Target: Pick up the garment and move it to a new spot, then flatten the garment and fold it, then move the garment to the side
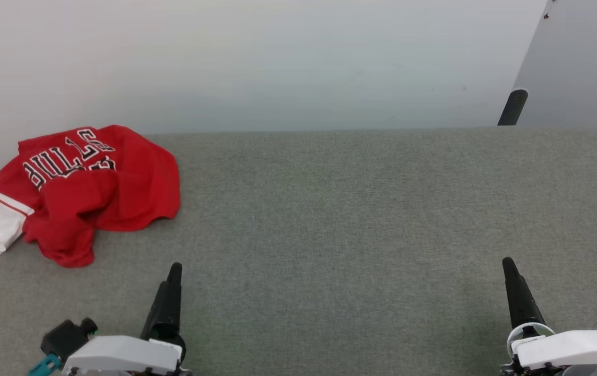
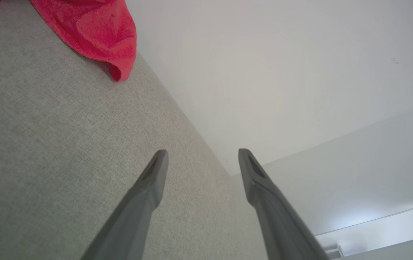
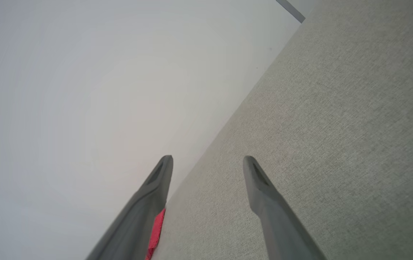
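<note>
The garment [image 1: 84, 188], a red jersey with black "BULLS" lettering and a white sleeve, lies crumpled at the far left of the grey table [image 1: 329, 209], its sleeve hanging off the left edge. In the left wrist view its red hem [image 2: 94, 32] shows at the top left. A sliver of the garment [image 3: 157, 227] peeks from behind a finger in the right wrist view. My left gripper [image 1: 173, 271] hovers near the front edge, below and right of the garment, open and empty [image 2: 201, 159]. My right gripper [image 1: 510, 263] hovers at the front right, open and empty [image 3: 208, 164].
A pale wall [image 1: 277, 62] runs along the table's far edge. A dark post [image 1: 512, 107] and a grey panel [image 1: 580, 62] stand at the back right. Bare grey table surface stretches between the garment and the right side.
</note>
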